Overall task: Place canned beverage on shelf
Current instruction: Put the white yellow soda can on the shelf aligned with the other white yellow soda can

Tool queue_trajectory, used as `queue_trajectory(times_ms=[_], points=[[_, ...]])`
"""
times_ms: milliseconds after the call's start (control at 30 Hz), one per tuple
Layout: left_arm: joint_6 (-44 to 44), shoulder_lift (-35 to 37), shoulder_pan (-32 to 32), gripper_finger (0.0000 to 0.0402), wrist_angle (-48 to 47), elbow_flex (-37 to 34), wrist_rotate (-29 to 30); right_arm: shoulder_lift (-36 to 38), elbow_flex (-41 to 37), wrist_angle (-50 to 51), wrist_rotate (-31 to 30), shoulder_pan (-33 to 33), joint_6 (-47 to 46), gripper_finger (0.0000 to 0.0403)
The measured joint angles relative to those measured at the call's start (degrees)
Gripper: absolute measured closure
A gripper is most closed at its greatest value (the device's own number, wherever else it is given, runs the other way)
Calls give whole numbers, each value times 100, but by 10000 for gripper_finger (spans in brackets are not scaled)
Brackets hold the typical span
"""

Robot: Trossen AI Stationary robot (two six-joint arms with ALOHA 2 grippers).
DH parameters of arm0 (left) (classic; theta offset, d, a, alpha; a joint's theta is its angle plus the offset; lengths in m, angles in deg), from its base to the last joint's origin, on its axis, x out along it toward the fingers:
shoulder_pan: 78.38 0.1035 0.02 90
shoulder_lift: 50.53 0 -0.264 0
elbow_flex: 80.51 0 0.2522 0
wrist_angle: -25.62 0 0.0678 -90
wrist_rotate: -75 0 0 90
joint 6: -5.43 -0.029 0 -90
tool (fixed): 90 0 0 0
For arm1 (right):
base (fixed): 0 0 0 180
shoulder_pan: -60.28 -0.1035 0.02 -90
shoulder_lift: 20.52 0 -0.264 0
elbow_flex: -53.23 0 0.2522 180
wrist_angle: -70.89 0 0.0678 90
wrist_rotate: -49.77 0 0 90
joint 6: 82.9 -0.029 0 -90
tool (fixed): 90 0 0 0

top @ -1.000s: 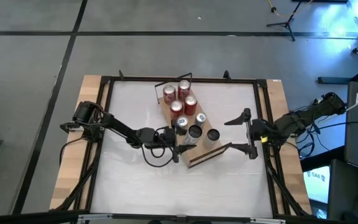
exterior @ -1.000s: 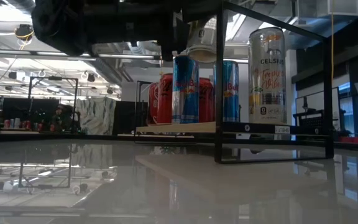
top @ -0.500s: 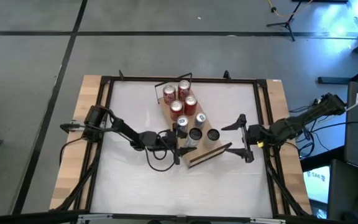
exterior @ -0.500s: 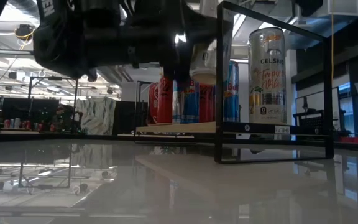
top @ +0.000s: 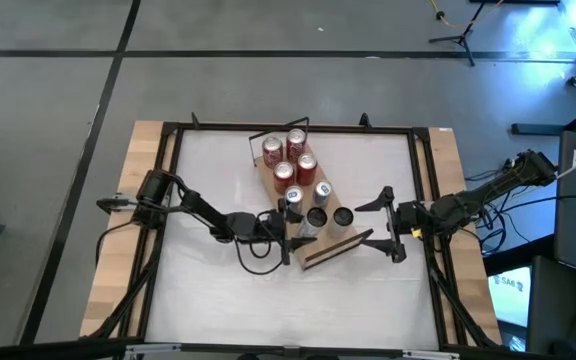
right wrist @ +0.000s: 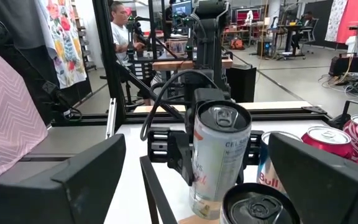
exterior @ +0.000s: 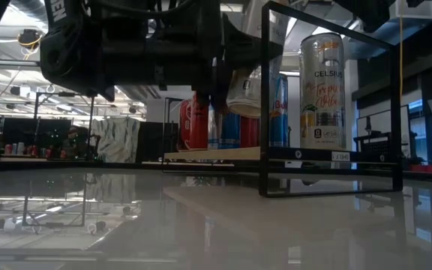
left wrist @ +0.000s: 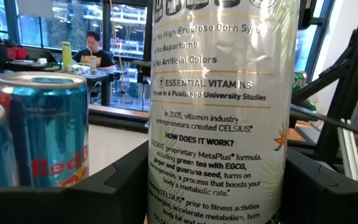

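The shelf [top: 334, 243] is a light-wood board with black wire rails [exterior: 265, 97], lying slantwise on the white table. Red cans [top: 290, 152], blue Red Bull cans [left wrist: 42, 130] and a Celsius can [exterior: 322, 90] stand on it. My left gripper [top: 301, 226] reaches in from the table's left and is shut on a white Celsius can [right wrist: 219, 155], held among the cans at the shelf's near end. My right gripper [top: 374, 223] hangs wide open just right of that end, with nothing between its fingers. My left gripper pinches the Celsius can's wall at about mid height [right wrist: 194, 158] between its two fingers [left wrist: 114, 186], one on each side. The fingers come about level from the table's left. In the low view the can [exterior: 244, 82] is tilted and hangs a little above the shelf board [exterior: 216, 154].
A dark-topped can [right wrist: 260, 205] stands between the held can and my right gripper. The black frame [top: 423, 200] runs round the table's edges. Bare white table [top: 218, 290] lies on the near side of the shelf. People sit at desks in the room beyond.
My left gripper has come down with the Celsius can, which is now lower among the standing cans and still tilted. My right gripper has also sunk and drawn a little toward the shelf, staying wide open.
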Motion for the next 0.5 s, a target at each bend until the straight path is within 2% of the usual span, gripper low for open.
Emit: queue_trajectory(times_ms=[500], points=[[133,-686,-2,160,224,315,-2,-15,0,16,107,0,-10,13]])
